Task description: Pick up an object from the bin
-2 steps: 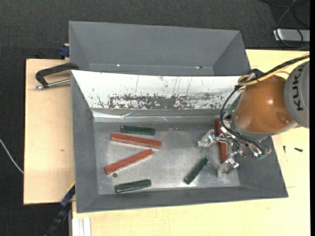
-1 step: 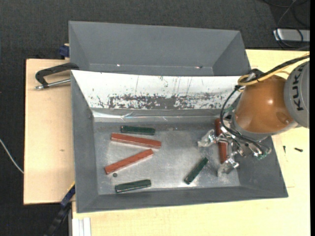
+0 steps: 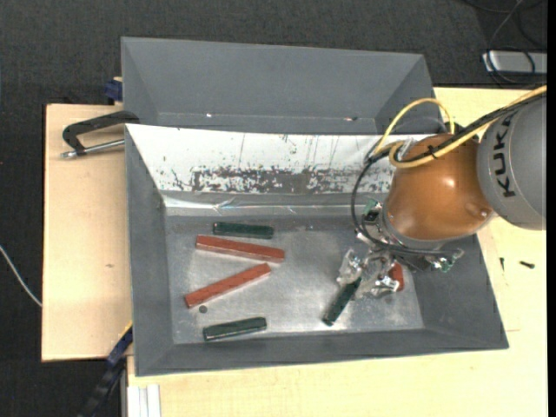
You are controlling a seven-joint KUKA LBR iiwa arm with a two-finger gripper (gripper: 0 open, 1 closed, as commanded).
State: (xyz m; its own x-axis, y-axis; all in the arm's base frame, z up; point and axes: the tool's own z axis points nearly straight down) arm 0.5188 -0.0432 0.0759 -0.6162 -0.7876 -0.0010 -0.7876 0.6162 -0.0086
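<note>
"Grey metal walls slope in all round the bin [image 3: 143, 259]. Where does the tool stand among them?"

"Low over the right part of the floor. The tool [image 3: 369, 276] hangs under the arm's orange cover [image 3: 432, 194], near the right wall and not far from the front one. To its left the floor is bare as far as the bars."

"What lies closest to it?"

"A slanted green bar [image 3: 339, 304]. Its upper end comes right up to the tool's left side, and its lower end points towards the front wall. Whether the two touch I cannot tell. A small red bit [image 3: 396, 278] sits just beside the tool on the right."

"Is the tool clenched or released?"

"I cannot tell that either."

"And the other things?"

"They are well apart from the tool, in the left half. A back green bar [image 3: 243, 229] lies near the back wall. An upper red bar [image 3: 241, 248] lies just in front of it, and a lower red bar [image 3: 228, 286] lies tilted below that. A front green bar [image 3: 234, 328] lies close to the front wall. All four lie flat, each apart from the others, except that the two red bars nearly meet at their right ends."
</note>
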